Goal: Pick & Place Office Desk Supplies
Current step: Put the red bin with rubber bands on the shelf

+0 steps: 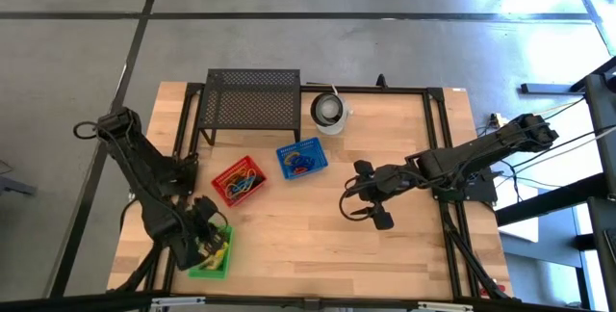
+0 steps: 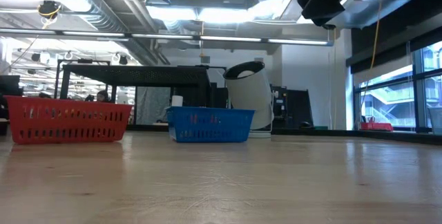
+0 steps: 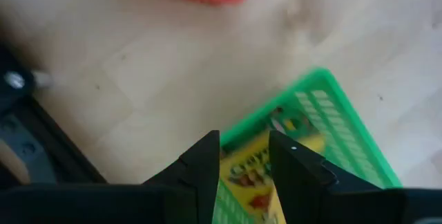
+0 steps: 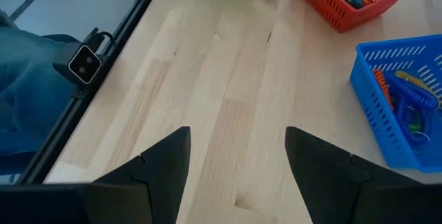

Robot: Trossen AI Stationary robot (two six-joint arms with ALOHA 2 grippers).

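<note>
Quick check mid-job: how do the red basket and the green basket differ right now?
The red basket sits mid-table in front of the black mesh stand; the green basket sits at the table's near left corner. The red one holds coloured loops; the green one holds a yellow crayon-type box. The left tool hangs right over the green basket; no tool is over the red one. Both are small slotted plastic baskets standing upright.

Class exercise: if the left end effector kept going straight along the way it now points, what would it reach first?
Most likely the yellow crayon box lying in the green basket. The left end effector points down at it with its fingers parted; how far above it cannot be told.
</note>
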